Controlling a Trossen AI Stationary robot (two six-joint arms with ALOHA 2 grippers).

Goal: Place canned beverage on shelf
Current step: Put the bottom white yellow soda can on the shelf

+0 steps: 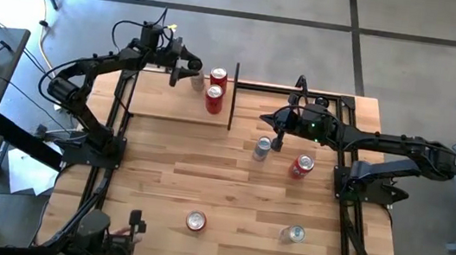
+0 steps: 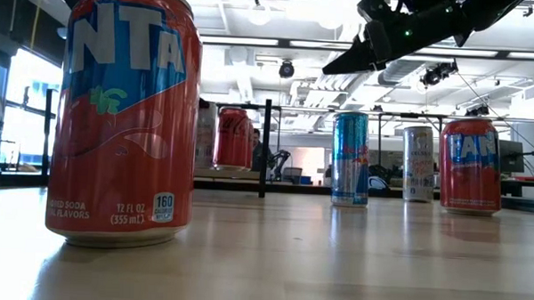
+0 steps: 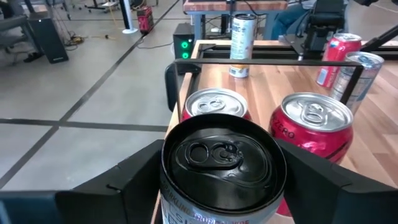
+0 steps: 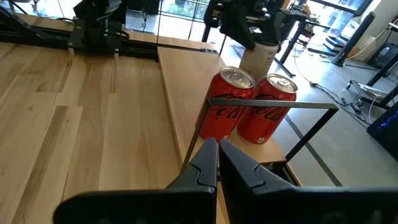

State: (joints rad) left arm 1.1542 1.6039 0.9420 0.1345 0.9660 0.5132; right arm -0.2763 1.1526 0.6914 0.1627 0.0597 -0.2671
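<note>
The left gripper (image 1: 189, 76) had its fingers on both sides of a black-topped can (image 3: 217, 171) on the shelf (image 1: 162, 98), beside two red cans (image 1: 215, 89) (whether it squeezed I could not tell), while the right gripper (image 1: 279, 141) hung clenched tight above the table (image 1: 229, 189).

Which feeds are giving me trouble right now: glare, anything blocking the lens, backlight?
Low view: the near orange soda can looms huge at the lens, hiding the left side; bright ceiling lights wash out the background. Left wrist view: the black-topped can between the left pincer's fingers fills the foreground. High view: glare on the floor at the top left, unobstructed.
</note>
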